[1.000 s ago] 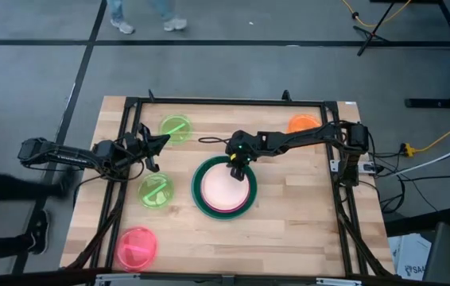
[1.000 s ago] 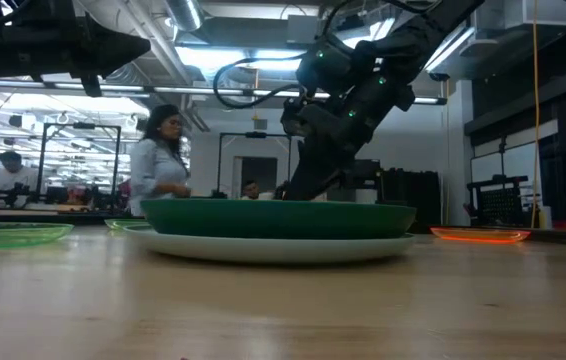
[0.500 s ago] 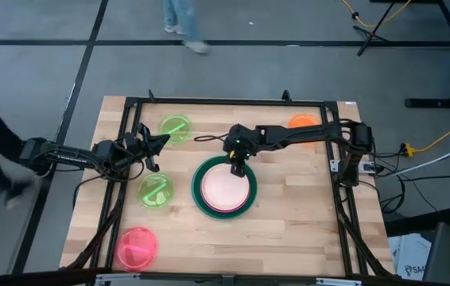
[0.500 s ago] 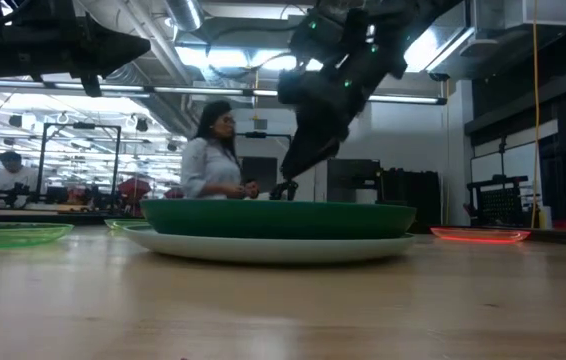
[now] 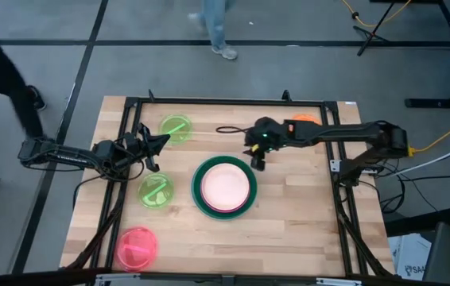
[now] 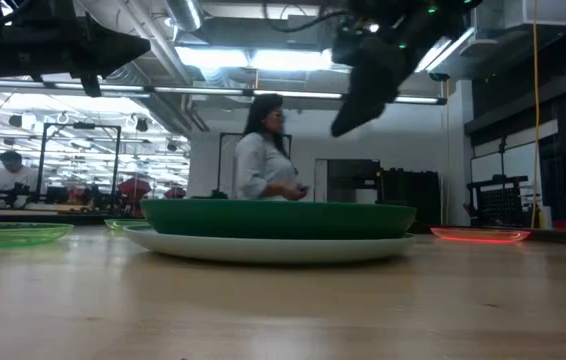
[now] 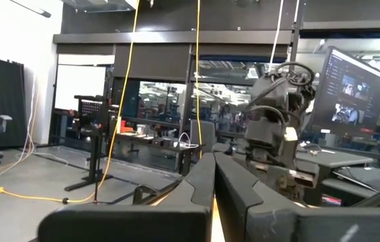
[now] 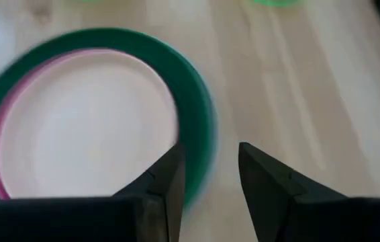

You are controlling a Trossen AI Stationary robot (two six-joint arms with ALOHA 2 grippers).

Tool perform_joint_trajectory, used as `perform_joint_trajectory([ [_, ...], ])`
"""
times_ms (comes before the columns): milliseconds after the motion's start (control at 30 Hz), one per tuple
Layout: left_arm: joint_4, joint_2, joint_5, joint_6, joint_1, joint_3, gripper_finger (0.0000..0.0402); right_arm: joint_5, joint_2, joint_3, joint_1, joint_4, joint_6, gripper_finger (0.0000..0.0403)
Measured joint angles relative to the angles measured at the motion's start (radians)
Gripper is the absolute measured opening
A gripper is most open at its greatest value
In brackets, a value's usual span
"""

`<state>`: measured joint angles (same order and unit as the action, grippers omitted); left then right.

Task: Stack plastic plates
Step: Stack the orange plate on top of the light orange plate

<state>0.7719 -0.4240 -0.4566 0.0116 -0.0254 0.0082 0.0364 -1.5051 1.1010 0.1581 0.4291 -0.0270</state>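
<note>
The right gripper (image 5: 258, 162), fingers apart and empty, hovered beside the stacked plates (image 5: 223, 187); the left gripper (image 5: 152, 151) waited, fingers together; light, stiff, slippery plastic probably needed a rim pinch.

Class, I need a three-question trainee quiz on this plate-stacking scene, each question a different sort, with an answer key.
1. True or false: the right gripper holds a plate.
2. Multiple choice: which plate lies nearest the right arm's base? A) pink plate B) orange plate C) a lime green plate
3. Fill in: in the stack, the cream plate sits inside the magenta plate, which sits in the ____ plate.

Key:
1. False; its fingers are apart and empty, just beyond the stack's rim.
2. B
3. dark green
</note>
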Motion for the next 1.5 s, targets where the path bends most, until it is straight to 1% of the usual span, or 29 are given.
perform_joint_trajectory([
  [167, 0.000, 0.000, 0.001, 0.000, 0.000, 0.000, 0.0004, -0.105, 0.112, -0.065, 0.000, 0.093, 0.049, 0.0129],
  [300, -0.001, 0.000, 0.001, 0.000, 0.000, 0.000, 0.0004, -0.201, 0.164, -0.102, 0.000, 0.193, 0.099, 0.0129],
  [467, 0.004, 0.000, -0.004, 0.001, 0.000, 0.000, 0.0004, -0.305, 0.175, -0.166, 0.000, 0.269, 0.136, 0.0129],
  [667, 0.004, 0.000, -0.006, 0.001, 0.000, 0.000, 0.0004, -0.391, 0.175, -0.254, 0.018, 0.279, 0.168, 0.0129],
  [1033, 0.010, 0.000, -0.007, 0.018, 0.001, 0.000, 0.0004, -0.396, 0.175, -0.368, 0.211, 0.241, 0.205, 0.0129],
  [1300, 0.012, 0.000, -0.007, 0.019, 0.001, 0.000, 0.0004, -0.385, 0.175, -0.399, 0.292, 0.170, 0.204, 0.0129],
  [1500, 0.013, 0.000, -0.007, 0.019, 0.001, 0.000, 0.0004, -0.367, 0.158, -0.403, 0.347, 0.147, 0.243, 0.0129],
])
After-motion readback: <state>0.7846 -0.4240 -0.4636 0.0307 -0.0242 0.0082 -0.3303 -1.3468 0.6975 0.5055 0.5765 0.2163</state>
